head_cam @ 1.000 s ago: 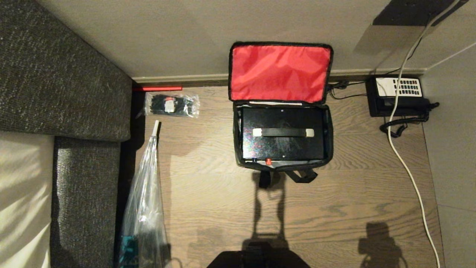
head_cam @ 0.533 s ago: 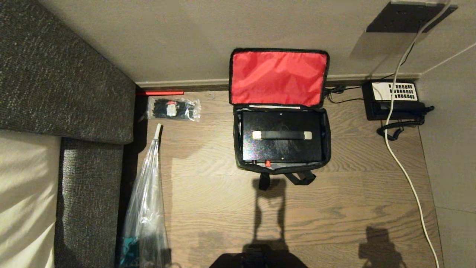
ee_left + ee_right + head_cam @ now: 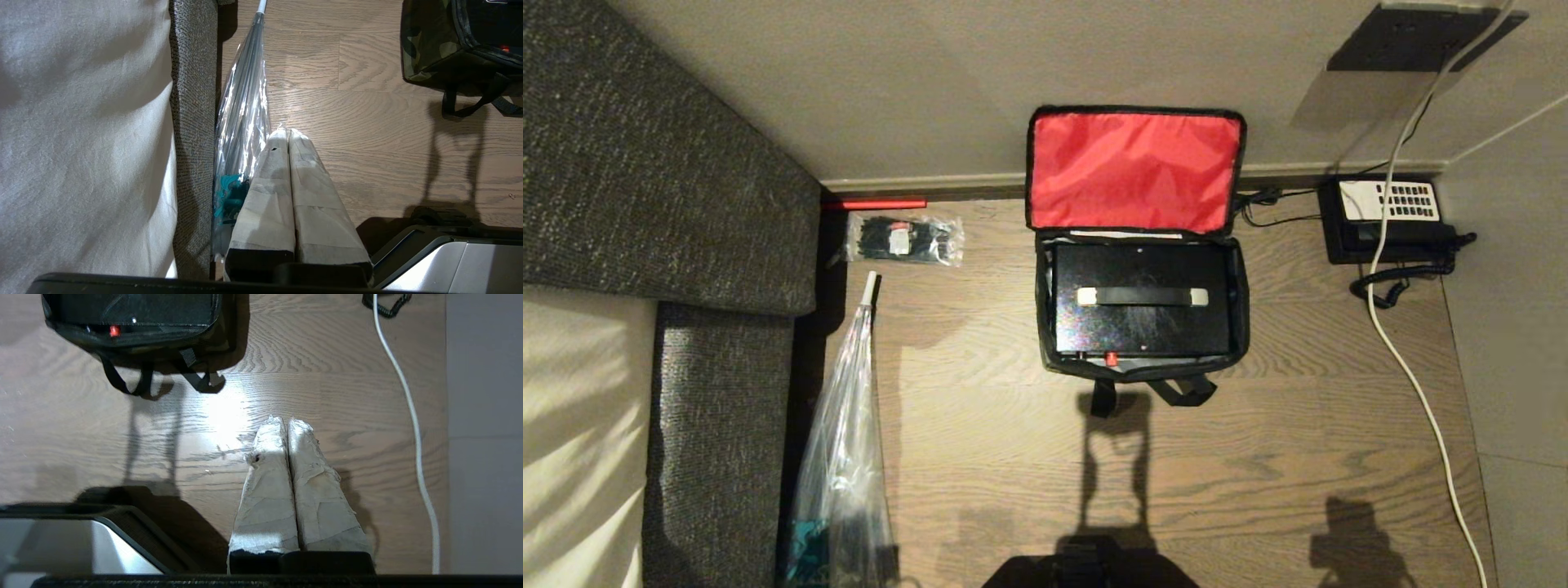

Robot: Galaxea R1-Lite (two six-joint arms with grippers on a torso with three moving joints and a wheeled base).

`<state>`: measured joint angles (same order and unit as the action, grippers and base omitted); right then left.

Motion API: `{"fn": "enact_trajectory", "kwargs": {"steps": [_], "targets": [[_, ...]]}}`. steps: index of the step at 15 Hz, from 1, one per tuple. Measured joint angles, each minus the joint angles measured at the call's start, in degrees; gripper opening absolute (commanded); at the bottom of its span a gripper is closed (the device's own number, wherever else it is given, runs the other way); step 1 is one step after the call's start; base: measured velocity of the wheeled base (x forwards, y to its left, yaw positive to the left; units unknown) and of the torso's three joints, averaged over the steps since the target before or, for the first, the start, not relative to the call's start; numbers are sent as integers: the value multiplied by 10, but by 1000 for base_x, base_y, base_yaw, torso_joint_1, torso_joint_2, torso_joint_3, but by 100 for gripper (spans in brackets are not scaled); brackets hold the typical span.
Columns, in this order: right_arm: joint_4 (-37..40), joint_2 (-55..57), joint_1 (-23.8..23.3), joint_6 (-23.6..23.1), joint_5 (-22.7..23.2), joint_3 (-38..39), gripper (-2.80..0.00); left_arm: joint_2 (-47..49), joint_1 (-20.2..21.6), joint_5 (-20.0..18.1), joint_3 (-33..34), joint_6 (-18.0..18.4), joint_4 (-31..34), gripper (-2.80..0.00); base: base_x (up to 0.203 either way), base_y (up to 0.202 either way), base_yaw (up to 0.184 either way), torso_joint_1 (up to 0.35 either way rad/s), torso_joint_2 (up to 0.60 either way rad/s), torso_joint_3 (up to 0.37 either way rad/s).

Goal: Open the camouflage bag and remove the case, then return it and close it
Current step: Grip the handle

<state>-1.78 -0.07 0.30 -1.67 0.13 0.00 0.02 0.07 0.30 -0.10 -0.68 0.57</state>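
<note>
The camouflage bag [image 3: 1041, 327] stands open on the wooden floor against the wall, its red-lined lid [image 3: 1135, 171] leaning back. Inside it lies the black case [image 3: 1141, 327], with its beige-ended handle [image 3: 1142, 296] on top and a red button [image 3: 1110, 358] at the near edge. The bag's camouflage corner [image 3: 429, 49] shows in the left wrist view, its straps [image 3: 143, 381] in the right wrist view. My left gripper [image 3: 288, 132] hangs shut and empty beside the sofa. My right gripper [image 3: 286, 421] hangs shut and empty over bare floor, short of the bag. Neither arm shows in the head view.
A grey sofa [image 3: 670, 204] fills the left side. A wrapped umbrella [image 3: 845, 425] and a clear packet of black items [image 3: 903, 238] lie beside it. A black telephone [image 3: 1388, 216] sits at the right, with a white cable [image 3: 1421, 384] trailing over the floor.
The whole head view shifted a little downward between one second and half a second ago, so the camera moved. The bag, the case and both grippers stay as they were.
</note>
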Motion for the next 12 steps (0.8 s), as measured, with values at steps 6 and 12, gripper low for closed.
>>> {"fn": "enact_trajectory", "kwargs": {"steps": [6, 12], "targets": [[23, 0, 0, 8, 0, -28, -280, 0, 0, 0, 0, 0, 0, -280, 0, 0, 0, 0, 0, 0], [356, 0, 0, 18, 21, -374, -280, 0, 0, 0, 0, 0, 0, -280, 0, 0, 0, 0, 0, 0]]}}
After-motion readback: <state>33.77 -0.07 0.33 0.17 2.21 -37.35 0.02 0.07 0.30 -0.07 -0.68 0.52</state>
